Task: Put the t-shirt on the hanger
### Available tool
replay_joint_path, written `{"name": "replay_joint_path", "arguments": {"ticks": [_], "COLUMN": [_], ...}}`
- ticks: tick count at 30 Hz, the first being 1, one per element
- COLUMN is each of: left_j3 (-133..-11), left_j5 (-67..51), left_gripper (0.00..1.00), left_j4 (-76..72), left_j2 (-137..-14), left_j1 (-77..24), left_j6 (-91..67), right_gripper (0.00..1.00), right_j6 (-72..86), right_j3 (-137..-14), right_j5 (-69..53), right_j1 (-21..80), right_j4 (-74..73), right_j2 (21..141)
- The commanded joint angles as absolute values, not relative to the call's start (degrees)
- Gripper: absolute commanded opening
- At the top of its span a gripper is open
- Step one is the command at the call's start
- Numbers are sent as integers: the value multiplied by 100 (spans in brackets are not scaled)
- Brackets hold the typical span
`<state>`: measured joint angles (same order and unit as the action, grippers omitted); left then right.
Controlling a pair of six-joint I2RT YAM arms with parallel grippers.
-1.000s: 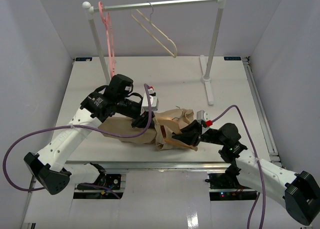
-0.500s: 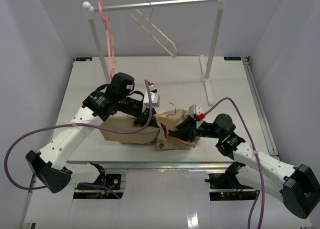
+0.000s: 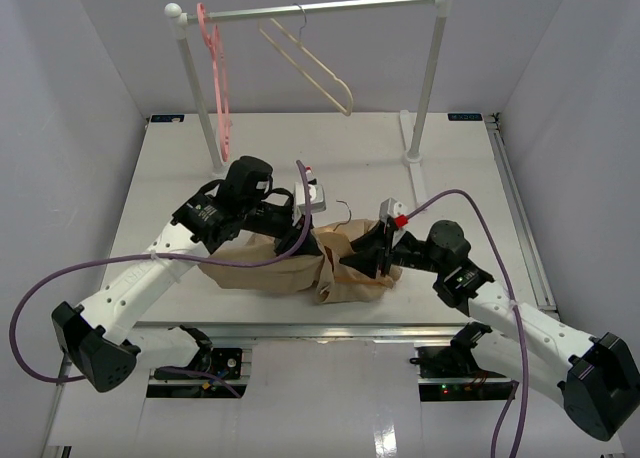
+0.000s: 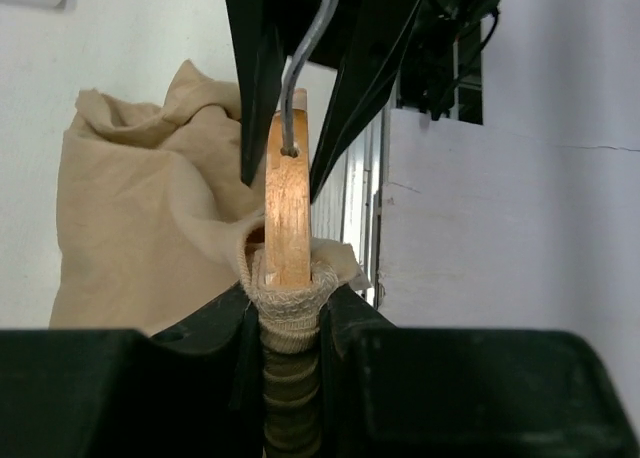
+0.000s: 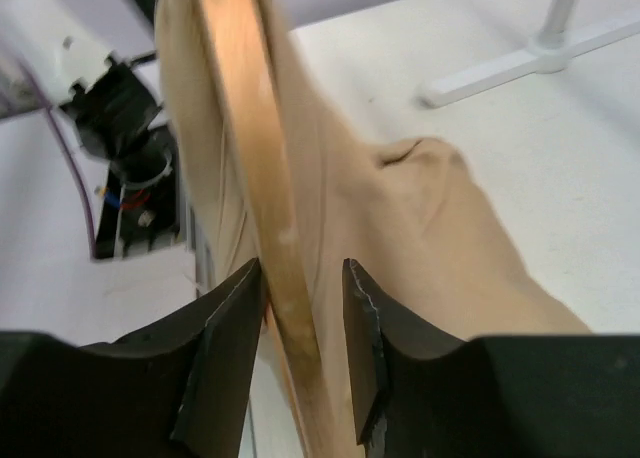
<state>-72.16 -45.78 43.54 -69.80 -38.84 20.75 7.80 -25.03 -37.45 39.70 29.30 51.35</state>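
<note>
You are partway through. The wooden hanger (image 4: 287,218) is threaded up through the neck of the t-shirt (image 4: 140,208), and its thin metal hook (image 4: 305,58) stands clear above the collar, so the hard entry looks done. The shirt is not seated, though. From above it hangs bunched, held up off the table (image 3: 180,168) between the two grippers. In the right wrist view one hanger arm shows as bare wood with cloth only beside it.

Your left gripper (image 4: 290,323) is pinched on the ribbed collar, with the edge of the hanger caught inside the fold. Your right gripper (image 5: 300,308) straddles the hanger's arm with its jaws parted and a gap showing on one side. It looks like a loose guide, not a clamp.

What is left, by my reading, is to draw each shoulder over its hanger end and let the body fall.

The cloth is soft, matte tan and creases easily. The collar is thick, corded rib — good to pinch. The wood is smooth, flat-sided and lightly glossy, so cloth may slip along it.
</note>
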Motion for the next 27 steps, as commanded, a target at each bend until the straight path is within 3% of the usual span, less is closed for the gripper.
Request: {"name": "replay_joint_path", "arguments": {"ticks": [1, 4, 7, 13, 21, 27], "left_j3": [-6689, -6486, -6361, -6275, -5672, -5615], "left_j5": [-3225, -2777, -2293, -1230, 361, 537], "left_gripper": [0, 0, 0, 0, 0, 0], "left_j4": [3551, 3318, 3123, 2851, 2341, 2239], "left_j2": [-6441, -6042, -5746, -5526, -5021, -5076], "left_j1": [-3999, -3999, -3992, -3990, -3990, -3990], "left_j6": [818, 549, 220, -913, -1781, -1871], "right_gripper": [51, 60, 62, 64, 52, 45], "right_j6": [1154, 1508, 1772, 2240, 2670, 3124], "right_j3": [-3103, -3284, -3521, -3617, -2958, -2640], "right_j5": [-2150, -969, -336, -613, -694, -75], "right_j1": [3894, 3894, 3894, 3913, 4111, 4591], "right_j4": [2795, 2423, 1730, 1502, 1980, 2729], "right_j2": [4868, 4658, 4509, 4485, 4913, 5013]}}
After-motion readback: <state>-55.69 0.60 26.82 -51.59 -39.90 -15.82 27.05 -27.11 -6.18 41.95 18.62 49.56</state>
